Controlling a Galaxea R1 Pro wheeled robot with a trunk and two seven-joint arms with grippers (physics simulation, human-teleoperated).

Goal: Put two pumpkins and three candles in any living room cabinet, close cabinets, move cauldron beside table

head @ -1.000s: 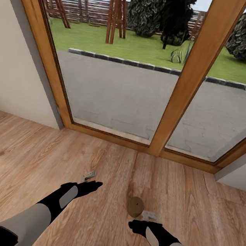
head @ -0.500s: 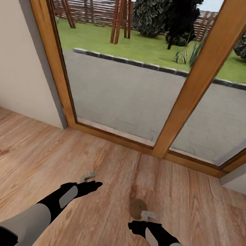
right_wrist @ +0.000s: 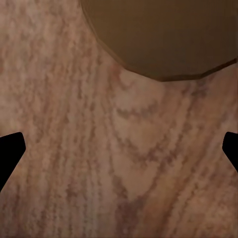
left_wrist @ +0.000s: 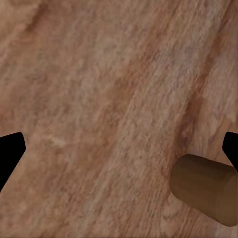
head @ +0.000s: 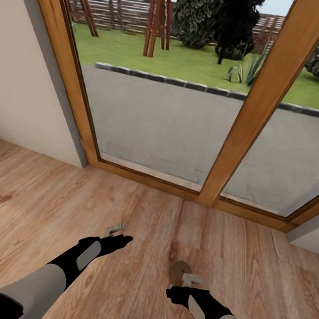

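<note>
We stand on a light wood plank floor close to a tall glass door with a wooden frame; the floor meets that frame just ahead, with open boards to either side and a pale wall along the left edge. One candle, a short brown-tan cylinder, stands upright on the boards just ahead of our right gripper, not held. Our right gripper's fingers stand spread wide, the candle's round face between and beyond them. Our left gripper hovers over bare floor, likewise spread apart and empty.
</note>
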